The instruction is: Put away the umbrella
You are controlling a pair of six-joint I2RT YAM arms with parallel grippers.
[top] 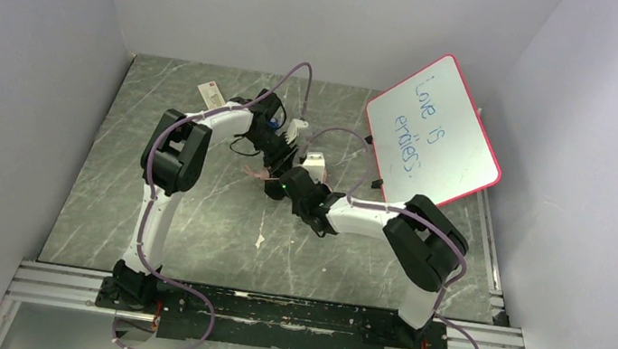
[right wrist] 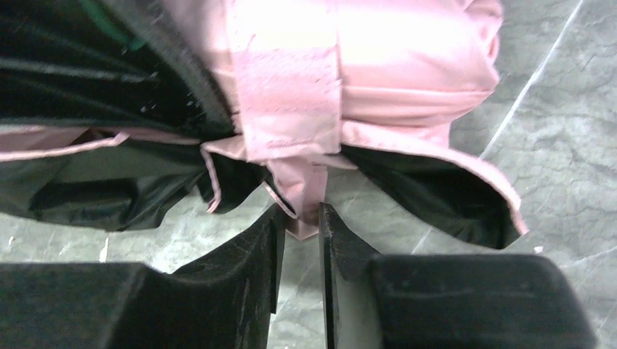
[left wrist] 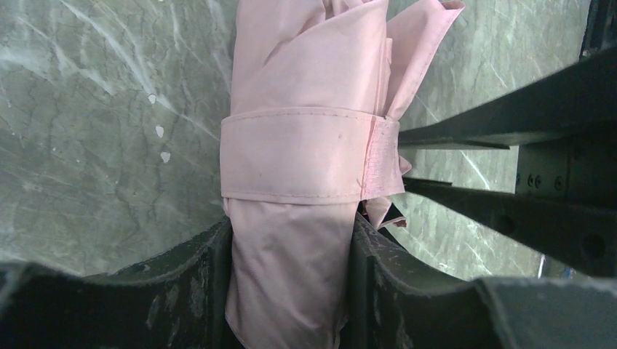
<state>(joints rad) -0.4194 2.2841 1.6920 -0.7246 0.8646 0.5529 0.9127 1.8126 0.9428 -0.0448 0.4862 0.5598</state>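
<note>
The umbrella [left wrist: 305,87] is folded into a pale pink bundle with its strap [left wrist: 298,163] wrapped round the middle. My left gripper [left wrist: 291,240] is shut on the bundle's lower part, a finger pressing each side. In the right wrist view the umbrella [right wrist: 407,58] shows pink fabric above and black folds spilling out below. My right gripper [right wrist: 302,214] is closing on the strap's loose tip [right wrist: 305,190], which hangs between its fingertips. From above, both grippers meet at mid-table, with only a little of the pink umbrella [top: 257,170] showing between them.
A pink-framed whiteboard [top: 434,133] with blue writing leans at the back right. A small white card [top: 210,92] lies at the back left. Grey walls close in the marbled table [top: 188,231] on three sides.
</note>
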